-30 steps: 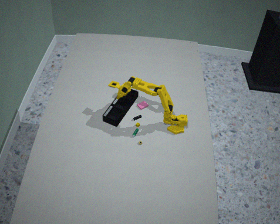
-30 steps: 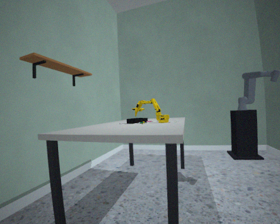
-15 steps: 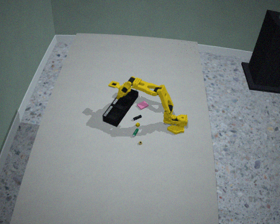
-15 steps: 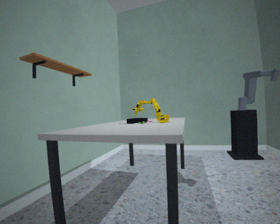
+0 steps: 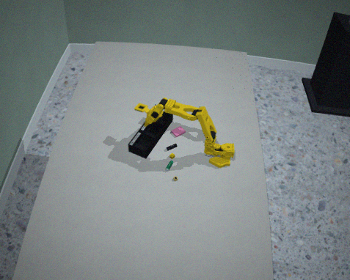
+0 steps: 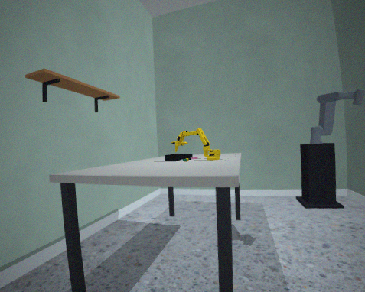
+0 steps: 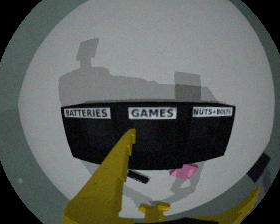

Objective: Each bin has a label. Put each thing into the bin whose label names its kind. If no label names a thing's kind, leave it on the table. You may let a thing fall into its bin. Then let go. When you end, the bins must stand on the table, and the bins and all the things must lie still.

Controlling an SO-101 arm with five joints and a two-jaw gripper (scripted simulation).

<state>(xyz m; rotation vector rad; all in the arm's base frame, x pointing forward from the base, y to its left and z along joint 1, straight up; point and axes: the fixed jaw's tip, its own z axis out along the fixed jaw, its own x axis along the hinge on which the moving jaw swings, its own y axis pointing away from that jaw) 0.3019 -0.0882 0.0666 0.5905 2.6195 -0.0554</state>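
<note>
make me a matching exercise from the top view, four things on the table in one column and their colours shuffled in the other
Things:
1. bin row
2. flat square piece
3. lower battery
4. arm

Colours:
A. green
B. yellow
C. black
D. pink

Pairs: 1-C, 2-D, 3-A, 4-B

Soft, blurry light; vignetted wrist view
</note>
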